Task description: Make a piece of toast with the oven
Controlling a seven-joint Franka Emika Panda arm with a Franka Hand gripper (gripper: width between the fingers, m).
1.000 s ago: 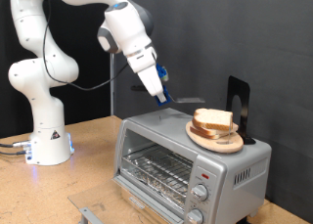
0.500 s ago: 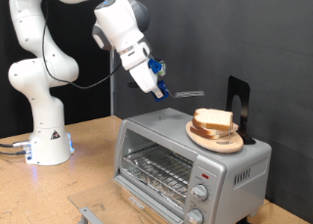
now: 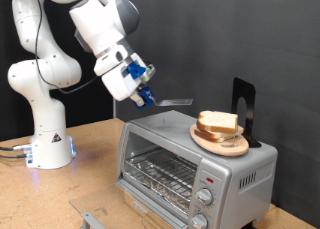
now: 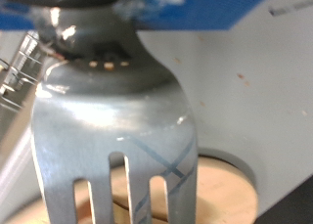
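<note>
A grey slotted spatula is gripped by its handle in the closed gripper, held in the air above the oven's left end in the exterior view. Two slices of bread are seen on a round wooden plate on top of the oven. The oven door is open.

In the wrist view, the spatula's blade fills the left and middle of the frame.

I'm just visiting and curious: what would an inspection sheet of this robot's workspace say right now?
Surface: wooden table.
Job's things: oven, door down, rack bare; two slices of bread on a round wooden plate on the oven's top.
Clutter: black stand behind the plate.
Gripper: gripper holds a spatula in the air, at the exterior view's left of the bread.
Cables: cables at the robot's base.
Surroundings: black curtain.
</note>
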